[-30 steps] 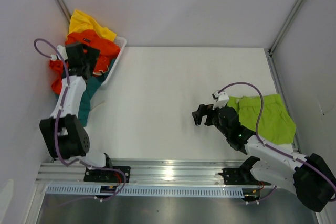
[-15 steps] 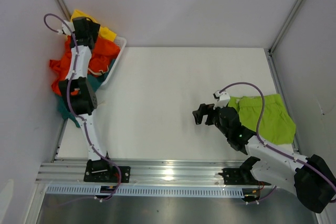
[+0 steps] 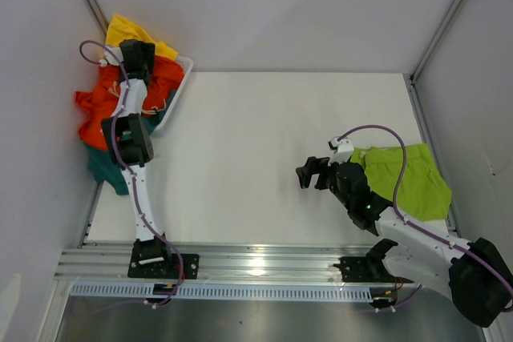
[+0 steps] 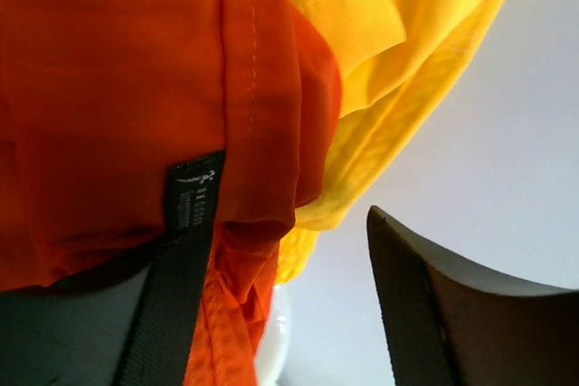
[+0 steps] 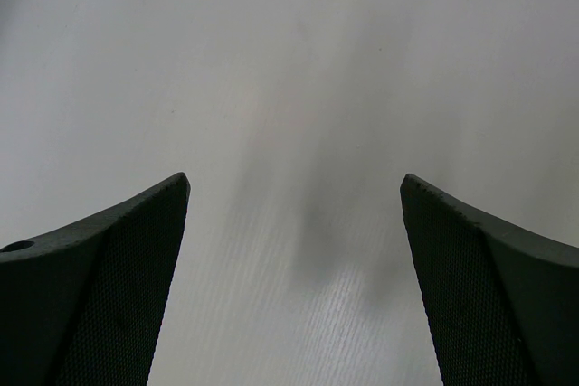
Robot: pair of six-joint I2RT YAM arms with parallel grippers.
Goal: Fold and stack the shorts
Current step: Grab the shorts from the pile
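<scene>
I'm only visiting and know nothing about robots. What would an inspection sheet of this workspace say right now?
Surface: white table, bare in the middle.
Job's things: lime green shorts by the right edge; yellow shorts, orange shorts and teal shorts heaped at the far left corner.
Clutter: white basket under the heap.
Grippers: left gripper jaws apart at the orange cloth; right gripper open over bare table.
Cables: purple cables loop along both arms.
Surroundings: white walls, metal rail at the near edge.
</scene>
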